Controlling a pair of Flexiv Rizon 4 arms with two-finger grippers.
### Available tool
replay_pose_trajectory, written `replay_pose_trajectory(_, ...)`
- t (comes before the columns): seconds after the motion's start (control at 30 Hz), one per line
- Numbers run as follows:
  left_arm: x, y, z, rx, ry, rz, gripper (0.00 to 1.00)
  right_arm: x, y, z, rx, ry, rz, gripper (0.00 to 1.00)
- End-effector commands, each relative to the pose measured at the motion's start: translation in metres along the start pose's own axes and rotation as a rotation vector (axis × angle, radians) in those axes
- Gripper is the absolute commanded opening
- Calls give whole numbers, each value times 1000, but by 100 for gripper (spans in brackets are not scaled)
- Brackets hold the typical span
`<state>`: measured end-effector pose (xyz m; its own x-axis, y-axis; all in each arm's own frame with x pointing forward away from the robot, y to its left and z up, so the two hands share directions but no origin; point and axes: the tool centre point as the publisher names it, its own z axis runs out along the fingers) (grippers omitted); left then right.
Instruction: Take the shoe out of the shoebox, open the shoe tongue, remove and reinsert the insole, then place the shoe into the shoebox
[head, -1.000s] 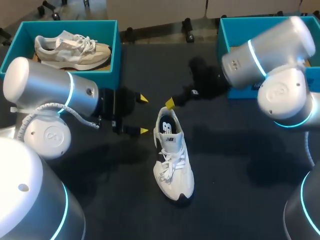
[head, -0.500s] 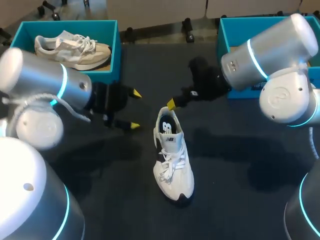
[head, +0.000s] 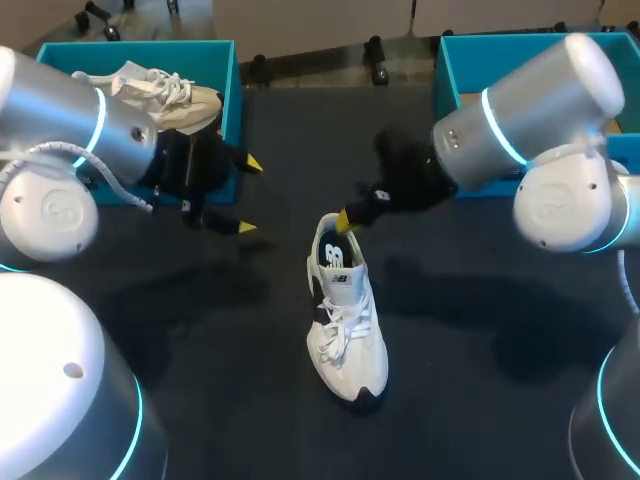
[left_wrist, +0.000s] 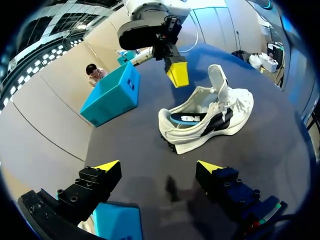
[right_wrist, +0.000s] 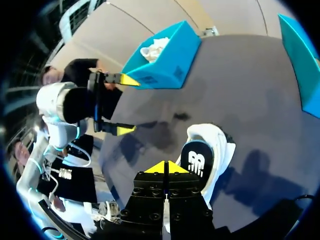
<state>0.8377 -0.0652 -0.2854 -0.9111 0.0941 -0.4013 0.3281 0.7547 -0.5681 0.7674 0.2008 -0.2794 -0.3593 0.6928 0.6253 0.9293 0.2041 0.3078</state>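
Done, by the look of it: getting the shoe (head: 345, 320) out of a shoebox (head: 229, 80) and onto the bench (head: 480, 330), tongue raised. Over its heel, the right hand (head: 343, 218), tips pressed together, empty. Beside the shoebox, the left hand (head: 248, 195), spread wide, empty. Left to do: pulling and refitting the insole (left_wrist: 186, 119), then reboxing.
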Motion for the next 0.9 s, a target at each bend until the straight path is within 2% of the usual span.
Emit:
replay_pose_trajectory(0.03, -3, 4, -10, -4, -2, 7, 100, 8, 0, 6, -8, -74, 24, 0)
replay_pose_trajectory(0.27, -15, 8, -18, -23, 1, 43, 100, 12, -4, 13, 30, -158, 83, 0)
replay_pose_trajectory(0.6, -29, 7, -36, -43, -2, 97, 100, 15, -20, 22, -30, -277, 171, 0)
replay_pose_trajectory(0.67, -31, 8, -38, -49, -1, 105, 100, 15, -22, 23, -22, -305, 194, 0)
replay_pose_trajectory(0.73, -34, 10, -42, -62, 0, 116, 100, 16, -24, 23, 22, -343, 207, 0)
replay_pose_trajectory(0.9, -48, 14, -52, -78, -29, 109, 100, 16, -24, 23, 22, -343, 207, 0)
